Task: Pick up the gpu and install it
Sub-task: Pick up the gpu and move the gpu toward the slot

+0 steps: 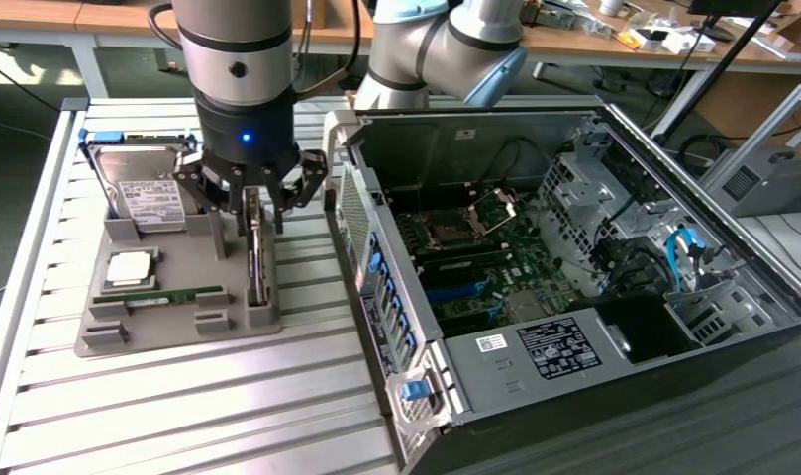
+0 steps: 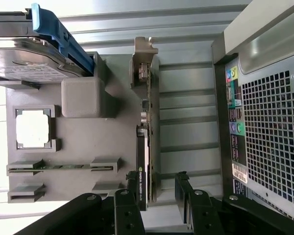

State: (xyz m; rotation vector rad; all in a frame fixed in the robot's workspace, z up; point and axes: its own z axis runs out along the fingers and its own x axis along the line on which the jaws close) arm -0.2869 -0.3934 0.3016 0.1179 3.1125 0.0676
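My fingers are spread partway, released and holding nothing. The graphics card stands on its edge in the gap between them. One finger sits just beside its dark face, while the other stands off with bare table showing between, so I judge that I am astride the card and not yet pressing it.

In the exterior view my gripper hangs straight over the card, at the end that lies toward twelve o'clock. The card's long axis runs from twelve to six, so my fingers face its two flat sides, one at nine and one at three. That is the way a squeeze needs to go.

The card rests in a slot along the three o'clock edge of the grey holder tray. Out at nine o'clock from me lie the hard drive, the processor and the memory stick. The open computer case stands at three o'clock, just beside the tray.
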